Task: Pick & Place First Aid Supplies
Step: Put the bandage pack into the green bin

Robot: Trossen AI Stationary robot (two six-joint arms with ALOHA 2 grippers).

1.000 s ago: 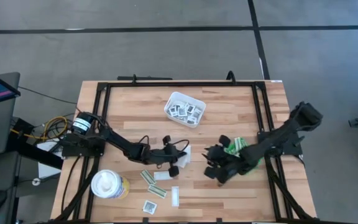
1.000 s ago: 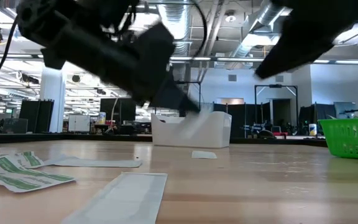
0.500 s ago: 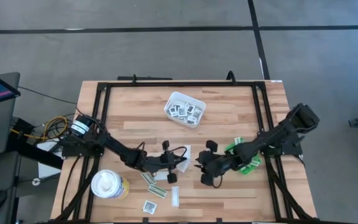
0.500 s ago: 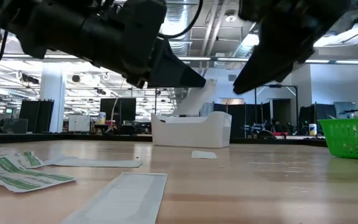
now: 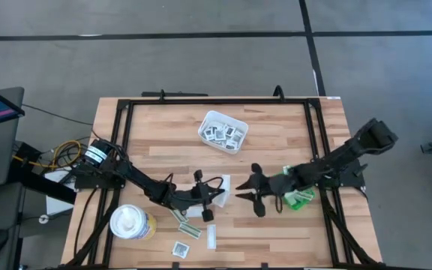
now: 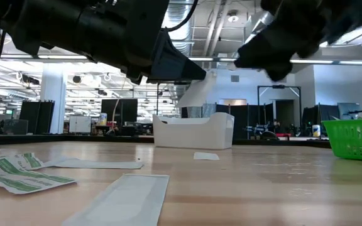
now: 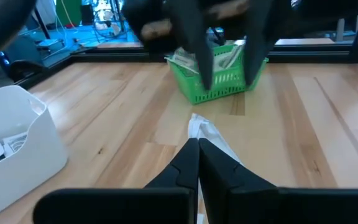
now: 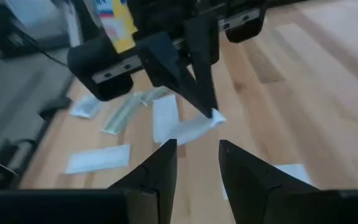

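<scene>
The left gripper point(image 5: 214, 193) stays pinched on a thin white flat packet point(image 7: 205, 133), lifted clear of the light wooden table point(image 5: 276, 142) near its middle. The right gripper point(image 5: 252, 190), fingers spread and empty, has swung in from beside the green plastic bin point(image 5: 298, 196) to face it. That looks like a handover; more packets point(image 5: 189, 225) lie on the table's front left.

Tray point(image 5: 222, 132) at bench point(image 5: 276, 135) rear-ctr; bin point(image 5: 297, 196) at right; loose packets point(image 5: 187, 225) front-left, beside canister point(image 5: 131, 222).
</scene>
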